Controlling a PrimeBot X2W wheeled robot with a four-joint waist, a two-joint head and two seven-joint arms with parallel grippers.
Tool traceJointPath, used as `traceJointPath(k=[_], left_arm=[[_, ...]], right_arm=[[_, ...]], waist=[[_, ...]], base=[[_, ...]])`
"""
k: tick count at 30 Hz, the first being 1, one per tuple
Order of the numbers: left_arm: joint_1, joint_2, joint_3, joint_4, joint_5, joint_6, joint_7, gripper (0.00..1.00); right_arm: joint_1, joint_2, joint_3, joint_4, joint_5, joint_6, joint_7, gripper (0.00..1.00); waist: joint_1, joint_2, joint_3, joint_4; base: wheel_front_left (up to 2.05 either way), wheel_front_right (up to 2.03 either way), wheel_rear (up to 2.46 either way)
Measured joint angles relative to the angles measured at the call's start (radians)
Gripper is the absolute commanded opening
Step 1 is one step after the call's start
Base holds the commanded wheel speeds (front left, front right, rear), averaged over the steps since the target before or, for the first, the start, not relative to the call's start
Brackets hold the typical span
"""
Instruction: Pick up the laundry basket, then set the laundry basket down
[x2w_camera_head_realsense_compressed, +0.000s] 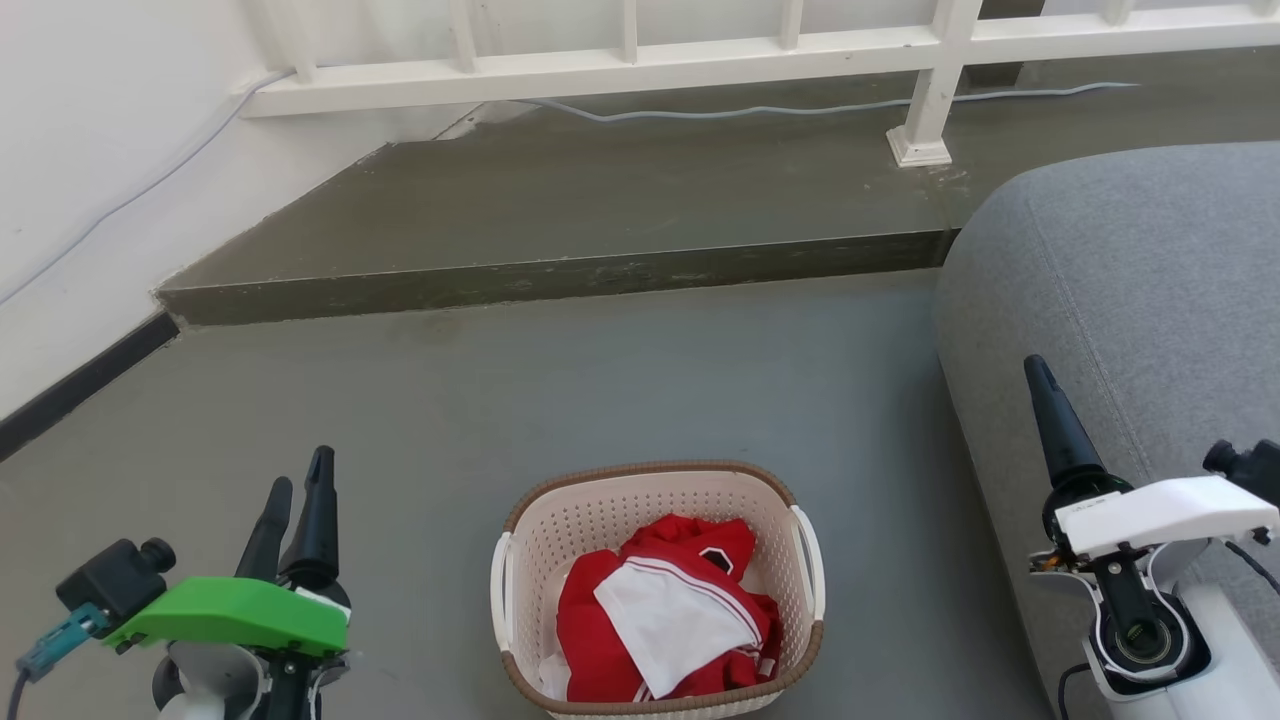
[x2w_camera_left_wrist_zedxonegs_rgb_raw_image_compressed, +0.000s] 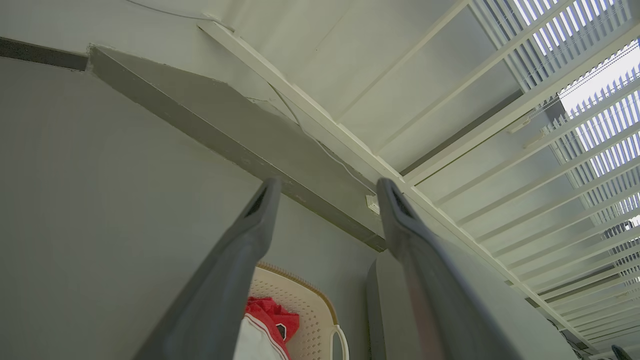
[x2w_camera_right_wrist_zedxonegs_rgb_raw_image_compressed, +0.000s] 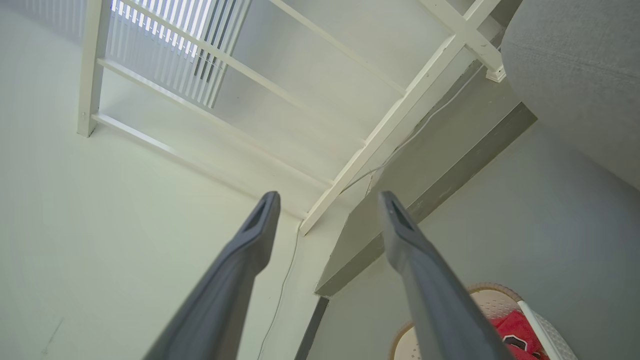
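- laundry basket (x2w_camera_head_realsense_compressed: 600, 520) sat upright on the floor (x2w_camera_head_realsense_compressed: 600, 380), low and central in the head view, between the two arms; not lifted yet
- red-and-white clothing (x2w_camera_head_realsense_compressed: 660, 610) lay heaped loose inside, below the rim, so a level lift shouldn't spill it
- white side handles, left (x2w_camera_head_realsense_compressed: 498, 590) and right (x2w_camera_head_realsense_compressed: 808, 560), each faced one arm; I read that as a two-arm lift by the handles
- left gripper (x2w_camera_head_realsense_compressed: 302, 470) hung beside the basket's left side, apart from it, jaws apart with nothing between; the left wrist view caught the basket's corner low between the fingers
- right gripper (x2w_camera_right_wrist_zedxonegs_rgb_raw_image_compressed: 327, 199) hung on the other side, well apart from the right handle, jaws apart and empty; the head view showed one finger, the gap was plain in the right wrist view
- both aimed past the basket toward the step and railing, not down at the handles, so I'd call it the start: approach not begun, pickup undone
- grey sofa (x2w_camera_head_realsense_compressed: 1130, 280) sat just beside the right arm; tight for swinging in to the right handle, risk of brushing it
- raised step (x2w_camera_head_realsense_compressed: 560, 210) and white railing (x2w_camera_head_realsense_compressed: 620, 65) lay well beyond the basket, leaving open floor ahead for the set-down
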Motion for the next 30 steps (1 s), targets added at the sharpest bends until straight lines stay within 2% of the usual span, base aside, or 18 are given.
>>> traceJointPath(k=[13, 20, 30], left_arm=[[0.0, -0.007, -0.036, -0.025, 0.2, 0.017, -0.046, 1.0], [0.0, -0.013, -0.051, -0.038, 0.29, 0.021, -0.072, 1.0], [0.0, -0.015, -0.06, -0.057, 0.402, 0.021, -0.103, 1.0]], right_arm=[[-0.013, -0.018, 0.052, -0.002, -0.193, -0.002, -0.045, 1.0], [-0.018, -0.018, 0.06, -0.006, -0.287, -0.02, -0.069, 1.0], [-0.019, -0.016, 0.066, -0.019, -0.392, -0.028, -0.098, 1.0]], waist=[[0.0, 0.0, 0.0, -0.002], [0.0, 0.0, 0.0, -0.002], [0.0, 0.0, 0.002, -0.002]], base=[[0.0, 0.0, 0.0], [0.0, 0.0, 0.0], [0.0, 0.0, 0.0]])
